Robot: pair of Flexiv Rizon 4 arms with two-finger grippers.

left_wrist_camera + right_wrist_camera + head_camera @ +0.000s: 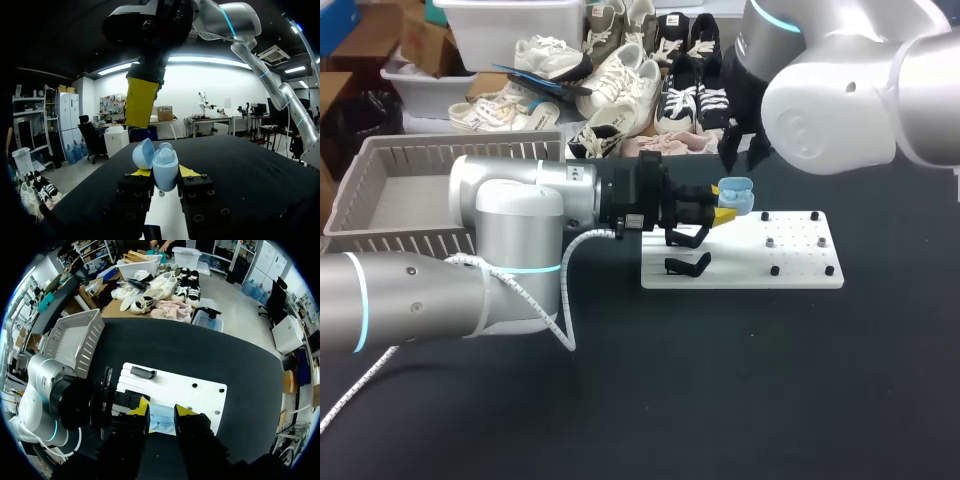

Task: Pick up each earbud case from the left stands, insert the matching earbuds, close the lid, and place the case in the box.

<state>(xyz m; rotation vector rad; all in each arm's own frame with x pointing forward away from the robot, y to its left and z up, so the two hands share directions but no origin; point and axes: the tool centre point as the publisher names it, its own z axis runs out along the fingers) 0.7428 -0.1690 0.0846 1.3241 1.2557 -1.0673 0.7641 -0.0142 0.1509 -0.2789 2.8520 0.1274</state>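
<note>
A light-blue earbud case [736, 195] is held above the left part of the white board [800, 265], and my left gripper [725, 212] is shut on it from both sides. In the left wrist view the case [165, 167] stands between the yellow tips with its lid [144, 152] swung open. My right gripper [745, 152] hangs just above the case, open and not touching it; one of its yellow fingers [141, 102] shows over the lid. From the right wrist view, the case [161, 420] lies below the gap of the right gripper [162, 410].
A black stand [687, 264] lies on the board's near left corner. Small black pegs [775, 270] dot the board's right half. A grey slatted basket [460, 148] stands at the table's far left, behind my left arm. Dark tabletop lies in front of the board.
</note>
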